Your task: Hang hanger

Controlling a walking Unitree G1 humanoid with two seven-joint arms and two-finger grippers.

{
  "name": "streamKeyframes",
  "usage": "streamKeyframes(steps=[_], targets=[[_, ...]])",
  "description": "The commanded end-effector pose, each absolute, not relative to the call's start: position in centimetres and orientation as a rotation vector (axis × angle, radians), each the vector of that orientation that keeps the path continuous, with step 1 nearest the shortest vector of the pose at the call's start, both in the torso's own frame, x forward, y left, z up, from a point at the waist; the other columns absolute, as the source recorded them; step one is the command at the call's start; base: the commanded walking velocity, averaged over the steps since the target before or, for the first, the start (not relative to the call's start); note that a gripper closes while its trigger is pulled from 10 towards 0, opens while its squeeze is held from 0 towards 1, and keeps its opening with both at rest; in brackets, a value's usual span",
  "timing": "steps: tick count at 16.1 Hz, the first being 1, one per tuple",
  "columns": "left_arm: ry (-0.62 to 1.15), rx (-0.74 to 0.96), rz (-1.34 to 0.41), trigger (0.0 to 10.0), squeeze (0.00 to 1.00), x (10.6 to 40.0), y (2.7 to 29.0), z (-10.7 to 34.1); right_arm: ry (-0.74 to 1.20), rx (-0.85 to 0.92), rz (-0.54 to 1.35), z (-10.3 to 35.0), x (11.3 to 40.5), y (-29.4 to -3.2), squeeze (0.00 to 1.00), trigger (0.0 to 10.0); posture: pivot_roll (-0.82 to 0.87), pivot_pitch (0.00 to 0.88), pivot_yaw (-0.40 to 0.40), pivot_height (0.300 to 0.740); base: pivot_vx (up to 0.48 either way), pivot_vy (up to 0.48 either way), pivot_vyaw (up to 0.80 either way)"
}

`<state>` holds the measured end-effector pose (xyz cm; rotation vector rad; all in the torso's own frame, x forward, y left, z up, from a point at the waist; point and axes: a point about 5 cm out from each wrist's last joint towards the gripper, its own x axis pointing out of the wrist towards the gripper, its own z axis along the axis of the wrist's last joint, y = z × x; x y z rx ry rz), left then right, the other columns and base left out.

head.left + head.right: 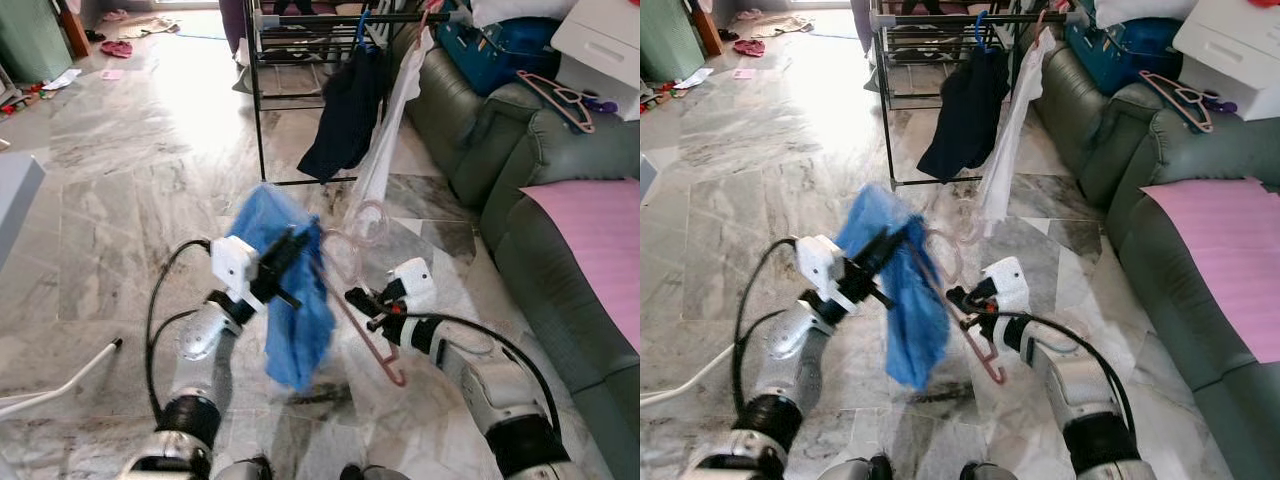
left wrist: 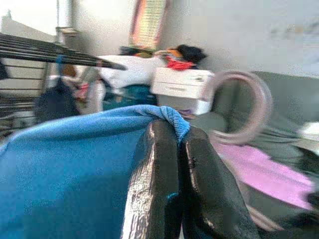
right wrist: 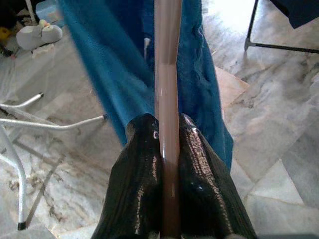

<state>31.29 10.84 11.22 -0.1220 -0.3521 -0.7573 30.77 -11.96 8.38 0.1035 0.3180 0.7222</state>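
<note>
Nearest, the right gripper clamps the pink hanger by its bar while the left gripper pinches the blue garment, apparently draped on it, keeping both together for the drying rack beyond.

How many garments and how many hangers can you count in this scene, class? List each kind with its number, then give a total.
Garments: 3 - blue cloth held by left gripper, dark garment and white garment on the rack.
Hangers: 4 - pink hanger in right gripper, pink hanger on the sofa, blue hanger and pink hanger on the rack.
Total: 7
</note>
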Motion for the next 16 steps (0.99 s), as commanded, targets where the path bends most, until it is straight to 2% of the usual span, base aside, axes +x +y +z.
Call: streamKeyframes(steps=[1,3,6,10,16], targets=[[-0.364,-0.133,-0.817,0.0,0.00,30.8,10.5,11.4,0.303,0.146,0.656,8.8,31.7,-12.8,0.00,10.0,-0.20,0.113,-0.026,0.740,0.000,0.000,0.00],[-0.350,-0.136,-0.830,0.0,0.00,30.4,10.7,11.1,0.311,0.136,0.563,8.5,32.5,-13.8,0.00,10.0,-0.20,0.114,-0.023,0.740,0.000,0.000,0.00],[-0.257,-0.123,-0.793,0.0,0.00,30.1,11.8,9.2,0.250,0.134,0.526,9.5,33.2,-14.4,0.00,10.0,-0.19,0.114,-0.019,0.740,0.000,0.000,0.00],[-0.128,-0.084,-0.708,0.0,0.00,30.0,12.7,7.1,0.243,0.084,0.622,9.7,32.1,-14.1,0.00,10.0,-0.20,0.116,-0.014,0.740,0.000,0.000,0.00],[-0.264,-0.080,-0.628,0.0,0.00,32.7,11.6,10.7,0.348,-0.020,0.707,7.6,30.1,-13.6,0.00,10.0,-0.22,0.117,-0.019,0.740,0.000,0.000,0.00]])
